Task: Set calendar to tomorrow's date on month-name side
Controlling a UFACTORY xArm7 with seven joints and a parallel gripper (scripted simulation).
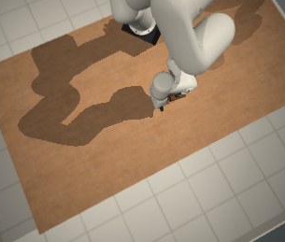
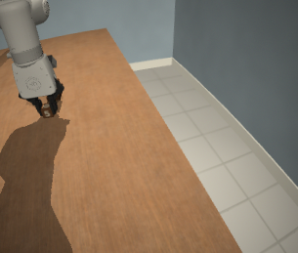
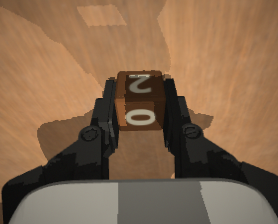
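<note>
Gripper (image 2: 48,109) (image 3: 140,94), closed on one digit cube (image 2: 47,111) (image 3: 141,102) low over the table (image 1: 97,169) (image 2: 126,177) (image 3: 225,60); step, apparently reorienting it; next move, likely confirming its facing before release or traying.

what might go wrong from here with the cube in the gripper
The cube sits between the gripper's fingers with its 2 upside down and its 0 turned sideways in the wrist view, so it might be set down with a digit not upright. The fingers flank it closely, so opening unevenly could nudge or tip it.
</note>
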